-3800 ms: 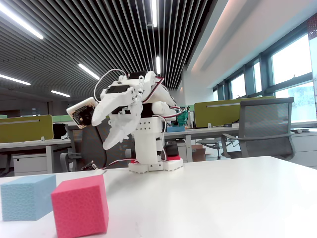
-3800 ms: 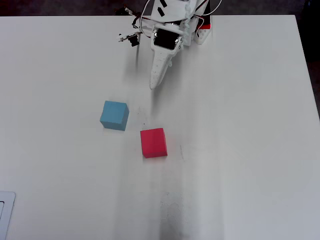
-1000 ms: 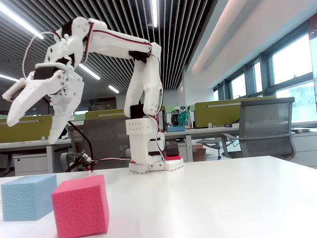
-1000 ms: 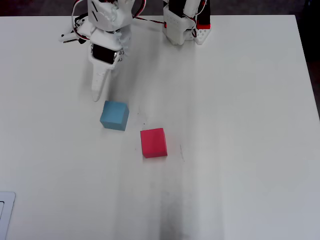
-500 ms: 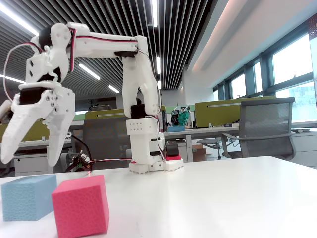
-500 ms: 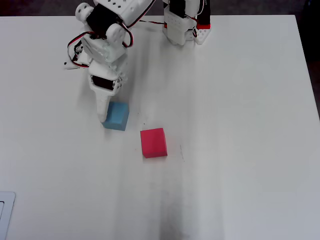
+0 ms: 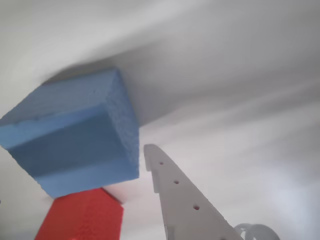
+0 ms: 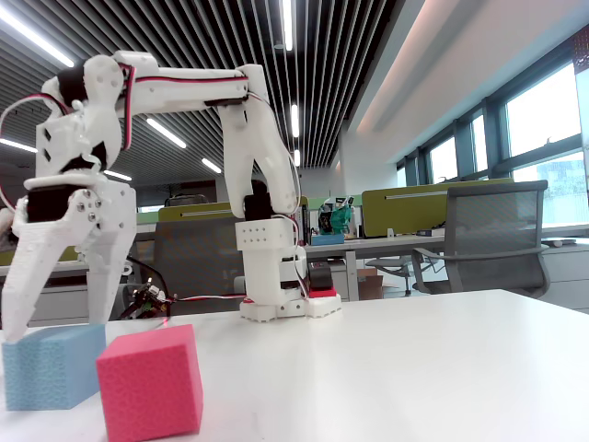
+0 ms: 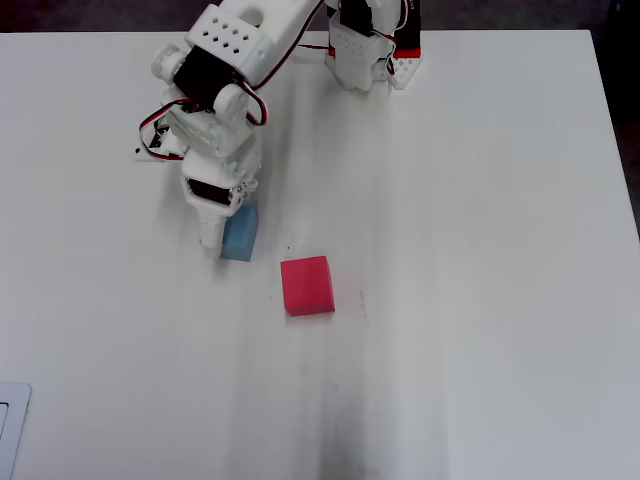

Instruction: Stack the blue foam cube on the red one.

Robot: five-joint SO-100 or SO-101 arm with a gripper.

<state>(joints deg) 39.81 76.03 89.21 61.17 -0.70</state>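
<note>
White tabletop (image 9: 480,250) carries the whole setup; behind it, fixed view shows an open office w/ slatted ceiling (image 8: 239,46), desks and a grey mesh chair (image 8: 488,235).

Fixed view, left to right:
- Gripper (image 8: 55,327) hangs at far left, pointing down, fingers spread wide. One fingertip (image 8: 11,327) sits at the top of the blue foam cube's left edge; the other reaches the top of its right part. Whether either tip touches the foam cannot be told.
- Blue foam cube (image 8: 51,366) rests on the table under the gripper, not lifted.
- Red one (image 8: 150,382) stands just beside it to the right, nearer the camera, covering the blue cube's lower right corner.
- Arm base (image 8: 276,285) stands mid-table, well behind both cubes.

Overhead view, left to right:
- Gripper (image 9: 215,245) covers the left part of the blue foam cube (image 9: 241,236) (only the right strip shows).
- Red one (image 9: 306,285) lies below-right of it, apart, not touching.
- Arm base (image 9: 370,45) sits at the top edge.

Wrist view, left to right:
- Blue foam cube (image 7: 75,132) fills the left half; red one (image 7: 80,217) shows at the lower edge.
- One white finger (image 7: 185,200) w/ small holes runs just right of the blue cube, a narrow gap between them.
</note>
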